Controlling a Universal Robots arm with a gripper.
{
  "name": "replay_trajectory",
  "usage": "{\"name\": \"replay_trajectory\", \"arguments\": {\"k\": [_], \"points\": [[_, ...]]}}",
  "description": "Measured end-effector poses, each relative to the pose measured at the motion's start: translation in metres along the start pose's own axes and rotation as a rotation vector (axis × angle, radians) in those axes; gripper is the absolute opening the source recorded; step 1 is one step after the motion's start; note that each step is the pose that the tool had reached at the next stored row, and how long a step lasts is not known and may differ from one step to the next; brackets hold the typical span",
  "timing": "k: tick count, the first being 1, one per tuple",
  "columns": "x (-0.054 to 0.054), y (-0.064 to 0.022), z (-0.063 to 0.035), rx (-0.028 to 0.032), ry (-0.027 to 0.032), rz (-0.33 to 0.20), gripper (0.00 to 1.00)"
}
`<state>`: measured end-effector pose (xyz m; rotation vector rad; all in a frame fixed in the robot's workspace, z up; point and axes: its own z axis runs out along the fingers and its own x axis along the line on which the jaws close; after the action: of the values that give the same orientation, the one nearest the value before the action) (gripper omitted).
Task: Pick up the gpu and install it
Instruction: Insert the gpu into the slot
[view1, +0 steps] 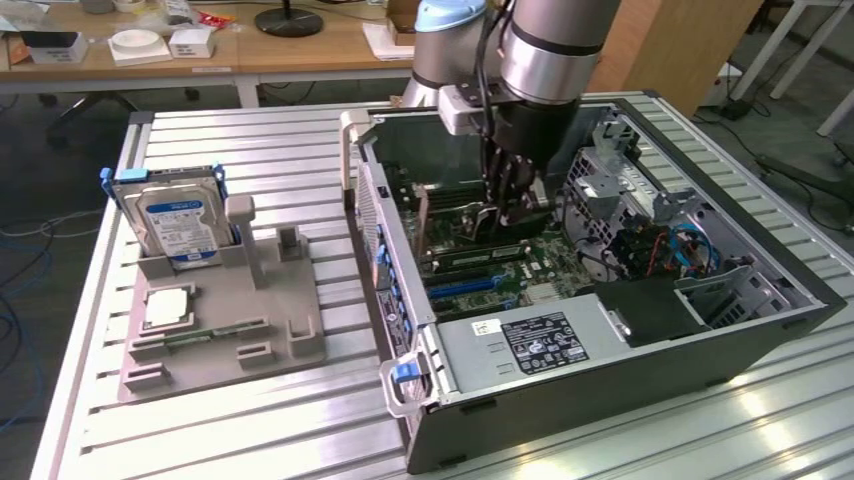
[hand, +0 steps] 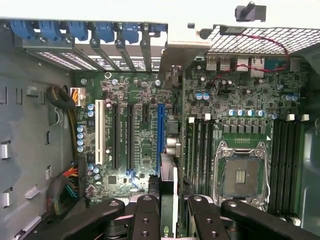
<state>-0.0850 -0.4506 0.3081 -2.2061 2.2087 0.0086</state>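
Observation:
My gripper (view1: 514, 205) reaches down into the open computer case (view1: 747, 330) and is shut on the gpu (view1: 467, 218). I hold this thin dark card upright over the motherboard (view1: 514, 265). In the wrist view the gpu (hand: 169, 172) shows edge-on between my two black fingers (hand: 146, 217), with the gripper (hand: 168, 220) closed around it. The card runs alongside the long blue expansion slot (hand: 161, 135). Its silvery end bracket (hand: 182, 52) sits up by the rear slot openings. I cannot tell whether the card's lower edge touches the slot.
A grey fixture (view1: 220, 335) at the exterior view's left holds a silver hard drive (view1: 180, 225), a processor chip (view1: 171, 308) and a green memory stick (view1: 207, 332). Inside the case are the power supply (view1: 527, 345), drive cages with cables (view1: 667, 245) and an empty processor socket (hand: 241, 175).

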Motion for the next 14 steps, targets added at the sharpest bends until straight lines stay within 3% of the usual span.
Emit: {"name": "replay_trajectory", "arguments": {"k": [14], "points": [[0.004,0.0004,0.0131,0.0000,-0.0001,0.000,0.27]]}}
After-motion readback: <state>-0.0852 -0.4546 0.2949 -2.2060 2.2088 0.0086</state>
